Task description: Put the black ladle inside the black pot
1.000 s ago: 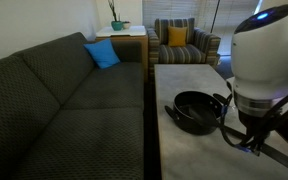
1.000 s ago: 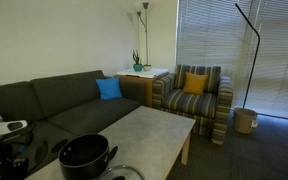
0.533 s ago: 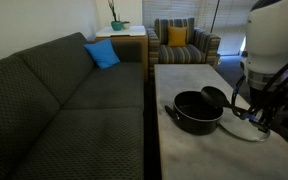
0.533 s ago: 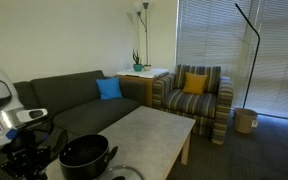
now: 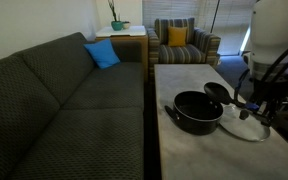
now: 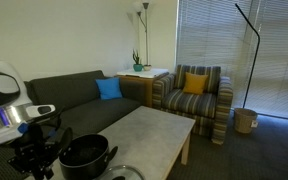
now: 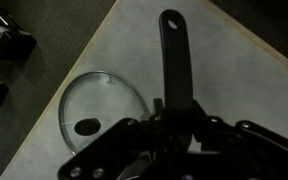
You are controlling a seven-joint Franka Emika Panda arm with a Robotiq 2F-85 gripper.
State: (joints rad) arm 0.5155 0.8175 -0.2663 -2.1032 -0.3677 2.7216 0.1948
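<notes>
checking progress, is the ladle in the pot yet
Not yet: the jaws hold the ladle beside the pot; wrist view shows table under it.

Matt plastic: black ladle (image 7: pixel 174 55). Smooth, faint sheen: black pot (image 5: pixel 194 126). Clear glass, metal rim: lid (image 7: pixel 104 100). Dark woven cloth: sofa (image 5: pixel 74 95). Pale matt top: table (image 5: pixel 184 75).

One pot (image 5: pixel 192 122), one ladle (image 7: pixel 174 52), one lid (image 7: pixel 102 98).

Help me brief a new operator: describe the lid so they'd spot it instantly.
Find the pale coffee table beside the dark sofa. Next to the black pot on it, the lid lies flat: the only see-through disc, glass with a metal rim.
</notes>
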